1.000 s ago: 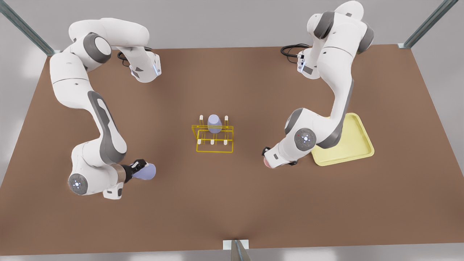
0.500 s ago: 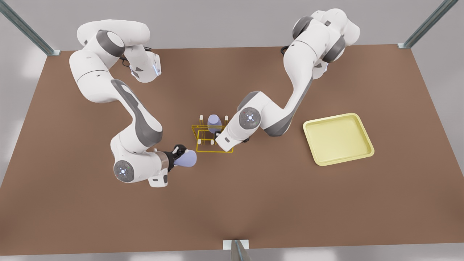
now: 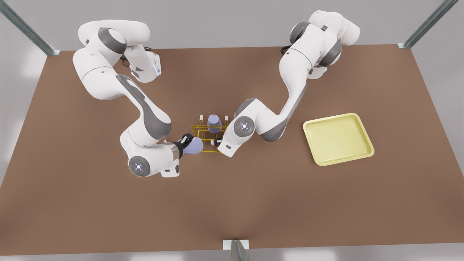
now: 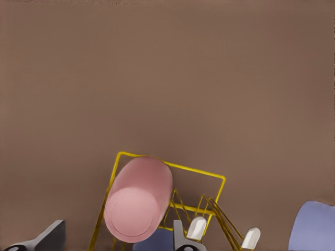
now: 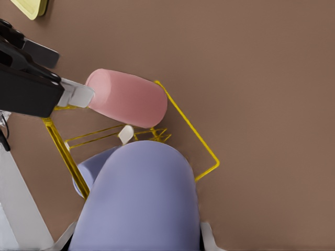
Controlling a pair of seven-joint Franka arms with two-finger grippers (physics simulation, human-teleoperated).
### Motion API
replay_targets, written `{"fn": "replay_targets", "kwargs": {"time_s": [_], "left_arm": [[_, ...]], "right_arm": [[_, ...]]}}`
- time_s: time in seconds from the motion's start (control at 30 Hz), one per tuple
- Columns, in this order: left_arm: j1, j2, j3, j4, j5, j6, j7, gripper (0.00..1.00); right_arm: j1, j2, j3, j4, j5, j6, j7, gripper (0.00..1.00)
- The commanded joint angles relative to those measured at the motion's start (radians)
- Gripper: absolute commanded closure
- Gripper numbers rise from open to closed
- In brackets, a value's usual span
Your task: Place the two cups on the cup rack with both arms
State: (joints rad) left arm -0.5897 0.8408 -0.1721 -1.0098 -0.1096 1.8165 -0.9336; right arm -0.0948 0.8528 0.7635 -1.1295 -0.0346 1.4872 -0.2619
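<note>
Front view: both arms point(image 3: 145, 119) bent over cup rack point(image 3: 203, 136)

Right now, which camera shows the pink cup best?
Right wrist view: the pink cup shows its whole side, let go by the left gripper on the cup rack. The left wrist view sees it end-on. Front view: that arm hides it. The right gripper holds a lavender cup.
</note>
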Motion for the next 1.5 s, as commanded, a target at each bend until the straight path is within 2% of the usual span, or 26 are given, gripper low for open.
{"fn": "replay_targets", "kwargs": {"time_s": [0.0, 0.03, 0.07, 0.1, 0.17, 0.3, 0.33, 0.37, 0.4, 0.43, 0.53, 0.6, 0.77, 0.93, 1.1, 1.2, 1.47], "left_arm": [[0.053, -0.051, 0.0, 0.008, 0.085, -0.179, -0.12, 0.0], [0.184, -0.16, 0.005, 0.008, 0.093, -0.348, 0.09, 0.0], [0.29, -0.215, 0.002, 0.008, 0.142, -0.431, 0.225, 0.0], [0.399, -0.23, 0.005, 0.01, 0.238, -0.482, 0.482, 0.0], [0.562, -0.253, 0.0, 0.011, 0.266, -0.477, 0.829, 0.0], [0.584, -0.275, -0.017, 0.011, 0.263, -0.485, 0.921, 0.0], [0.58, -0.389, -0.018, -0.102, 0.258, -0.449, 0.92, 0.0], [0.576, -0.671, 0.005, -0.545, 0.232, -0.148, 0.932, 0.0], [0.579, -0.687, 0.005, -0.552, 0.209, -0.208, 0.932, 0.0], [0.587, -0.643, 0.005, -0.457, 0.209, -0.313, 0.934, 0.0], [0.587, -0.588, 0.003, -0.455, 0.13, -0.207, 0.934, 0.0], [0.585, -0.591, 0.0, -0.454, 0.131, -0.207, 0.935, 0.0], [0.58, -0.585, -0.001, -0.455, 0.131, -0.198, 0.931, 0.0], [0.58, -0.58, -0.001, -0.455, 0.133, -0.197, 0.931, 0.0], [0.579, -0.571, -0.001, -0.455, 0.133, -0.177, 0.929, 0.0], [0.574, -0.571, -0.001, -0.455, 0.133, -0.177, 0.927, 0.0], [0.573, -0.565, -0.001, -0.455, 0.133, -0.175, 0.926, 0.0]], "right_arm": [[0.001, -0.001, 0.002, -0.007, -0.018, -0.036, 0.061, 0.47], [0.003, -0.001, 0.002, -0.012, -0.018, -0.038, 0.061, 0.47], [0.01, 0.0, 0.002, -0.013, -0.018, -0.038, 0.061, 0.47], [0.017, 0.002, 0.002, -0.013, -0.019, -0.038, 0.062, 0.47], [0.026, 0.008, 0.0, -0.013, -0.022, -0.038, 0.073, 0.47], [0.04, 0.022, -0.01, -0.019, -0.03, -0.038, 0.076, 0.47], [0.04, 0.023, -0.013, -0.019, -0.031, -0.036, 0.076, 0.47], [0.04, 0.025, -0.013, -0.019, -0.033, -0.036, 0.076, 0.47], [0.04, 0.028, -0.013, -0.019, -0.033, -0.036, 0.076, 0.47], [0.04, 0.031, -0.015, -0.019, -0.036, -0.038, 0.078, 0.47], [0.047, 0.037, -0.023, -0.019, -0.039, -0.036, 0.099, 0.46], [0.052, 0.043, -0.029, -0.018, -0.036, -0.036, 0.127, 0.0], [0.052, 0.051, -0.036, -0.009, -0.039, -0.035, 0.141, 0.0], [0.069, 0.055, -0.042, -0.007, -0.068, -0.035, 0.562, 0.0], [0.069, 0.048, -0.043, -0.007, -0.105, -0.039, 0.734, 0.0], [0.073, 0.046, -0.039, -0.015, -0.154, -0.068, 0.943, 0.0], [0.098, 0.048, -0.029, -0.016, -0.163, -0.004, 1.115, 0.0]]}}
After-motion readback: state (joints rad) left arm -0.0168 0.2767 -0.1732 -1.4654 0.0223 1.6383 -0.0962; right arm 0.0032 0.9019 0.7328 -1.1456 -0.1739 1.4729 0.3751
